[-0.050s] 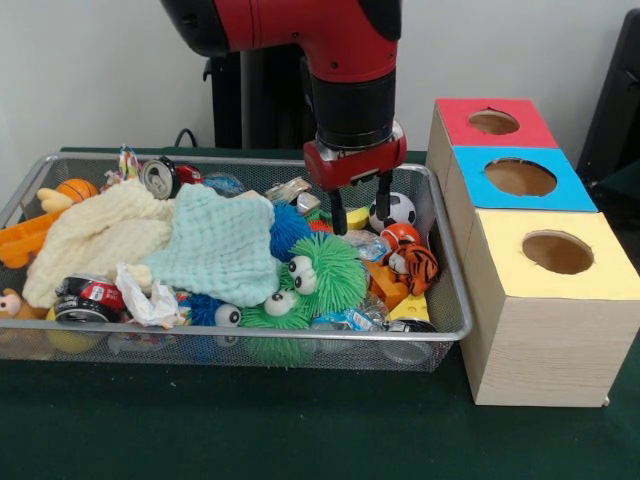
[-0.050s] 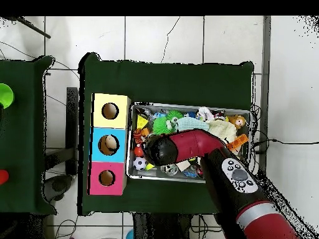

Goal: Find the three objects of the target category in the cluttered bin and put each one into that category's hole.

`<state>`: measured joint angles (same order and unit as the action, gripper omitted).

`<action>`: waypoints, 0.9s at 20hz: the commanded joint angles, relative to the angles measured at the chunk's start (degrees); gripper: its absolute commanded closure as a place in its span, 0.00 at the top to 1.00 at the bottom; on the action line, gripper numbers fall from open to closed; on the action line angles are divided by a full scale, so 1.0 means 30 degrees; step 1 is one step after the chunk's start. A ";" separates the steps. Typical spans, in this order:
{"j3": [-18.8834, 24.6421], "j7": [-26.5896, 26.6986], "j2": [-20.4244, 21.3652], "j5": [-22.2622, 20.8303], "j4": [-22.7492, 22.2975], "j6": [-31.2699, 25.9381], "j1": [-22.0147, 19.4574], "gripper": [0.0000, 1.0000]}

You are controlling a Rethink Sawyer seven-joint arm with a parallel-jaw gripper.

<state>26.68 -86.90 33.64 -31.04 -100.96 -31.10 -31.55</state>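
Covering most of the scene is the dark green table (image 1: 300,440), with plenty of bare cloth in front of the wire bin (image 1: 440,300) and no gap to speak of between the bin's right wall and the wooden box (image 1: 540,350), which sits just beside it. The box carries three holes in a row: yellow (image 1: 557,252) nearest, blue (image 1: 520,177) in the middle, red (image 1: 493,122) farthest. The red and black arm (image 1: 330,40) comes down over the bin's right half, and its gripper (image 1: 362,204) hangs above the clutter with the two dark fingers (image 1: 338,210) apart and nothing between them. Inside, the bin is packed edge to edge. A cream cloth (image 1: 95,240) and a pale green cloth (image 1: 220,245) bury the left and middle; a green fuzzy ball with googly eyes (image 1: 320,275) bulges at the front rim. Near the fingers lie a small soccer ball (image 1: 400,208) and a tiger toy (image 1: 415,265), close to the right wall. An orange ball (image 1: 77,189) sits at the far left corner. From the overhead view the arm hides much of the bin, so what lies directly beneath it is possibly more toys.
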 commanded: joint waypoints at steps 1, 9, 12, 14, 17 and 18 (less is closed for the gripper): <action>0.0795 0.2199 -0.0601 -0.0665 0.1338 -0.2224 0.0168 1.00; 0.0819 0.2216 -0.0630 -0.0590 0.1379 -0.2264 0.0091 1.00; 0.0935 0.2401 -0.0747 -0.0576 0.1485 -0.2290 -0.0032 1.00; 0.0953 0.2426 -0.0795 -0.0627 0.1484 -0.2175 -0.0080 1.00; 0.0949 0.2403 -0.0806 -0.0718 0.1393 -0.1953 -0.0143 1.00; 0.0970 0.2442 -0.0822 -0.0742 0.1377 -0.1903 -0.0183 1.00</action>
<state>26.89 -86.90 33.29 -31.05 -100.65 -31.30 -31.19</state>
